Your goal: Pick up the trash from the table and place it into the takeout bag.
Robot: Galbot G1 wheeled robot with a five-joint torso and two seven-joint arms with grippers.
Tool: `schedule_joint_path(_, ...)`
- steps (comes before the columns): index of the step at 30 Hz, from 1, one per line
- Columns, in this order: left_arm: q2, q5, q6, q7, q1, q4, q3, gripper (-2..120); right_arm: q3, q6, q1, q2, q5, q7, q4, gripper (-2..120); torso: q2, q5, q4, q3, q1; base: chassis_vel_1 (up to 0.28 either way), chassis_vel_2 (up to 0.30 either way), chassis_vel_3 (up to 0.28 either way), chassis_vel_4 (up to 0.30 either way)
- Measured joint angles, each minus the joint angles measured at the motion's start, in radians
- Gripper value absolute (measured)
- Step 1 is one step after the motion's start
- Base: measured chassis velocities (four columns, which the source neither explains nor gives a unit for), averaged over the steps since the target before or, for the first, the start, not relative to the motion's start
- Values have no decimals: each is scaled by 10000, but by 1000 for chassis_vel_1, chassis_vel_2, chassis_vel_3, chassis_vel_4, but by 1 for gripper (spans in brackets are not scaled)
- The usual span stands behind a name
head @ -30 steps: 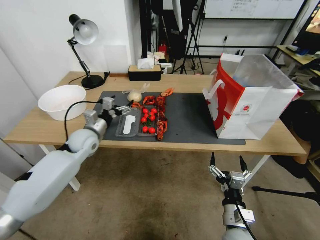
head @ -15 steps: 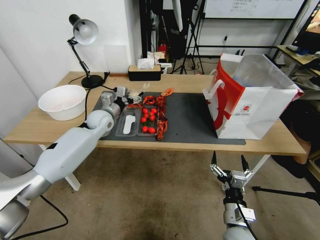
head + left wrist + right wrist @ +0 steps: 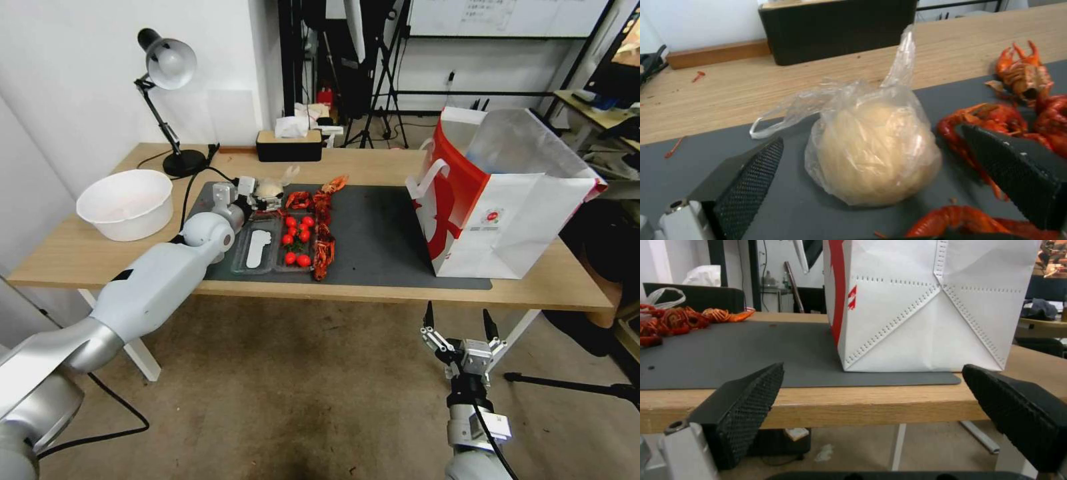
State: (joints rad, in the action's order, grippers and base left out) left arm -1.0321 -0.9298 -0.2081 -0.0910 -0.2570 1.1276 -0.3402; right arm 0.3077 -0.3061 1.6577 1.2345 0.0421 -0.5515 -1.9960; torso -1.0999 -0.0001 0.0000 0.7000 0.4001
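With the left pincer [image 3: 871, 186] spread around the knotted bag [image 3: 873, 150] on the bench mat [image 3: 380, 227], apparently not yet touching, right pincer [image 3: 460, 333] hangs open below the bench edge.

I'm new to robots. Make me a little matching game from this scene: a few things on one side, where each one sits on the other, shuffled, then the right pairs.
Things:
1. knotted clear bag
2. takeout bag
3. right gripper
4. white bowl

Places:
A. below the table's front edge, fingers spread
B. on bare wood at the table's left end
C. between the left gripper's open fingers
D. upright at the mat's right end

Pairs: 1-C, 2-D, 3-A, 4-B
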Motion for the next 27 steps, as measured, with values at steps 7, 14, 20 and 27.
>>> schedule_joint_path(7,-131,4,-116,5,137,-283,-80,100,9,-7,-1,0,4,-11,1,100,-1,1,1,0,0,0,0,0,0)
schedule_joint_path(14,-264,-3,-216,0,265,-502,-141,94,14,-10,-3,0,8,-16,1,100,-2,1,0,-1,0,0,0,0,0)
schedule_joint_path(20,-448,0,-308,-8,444,-832,-240,66,26,-29,1,1,13,-34,1,100,-2,1,0,-1,0,0,0,0,0)
schedule_joint_path(27,-618,87,-416,8,665,-1199,-458,40,34,-67,-39,21,19,-49,78,100,-1,1,0,-1,-2,0,0,0,0)
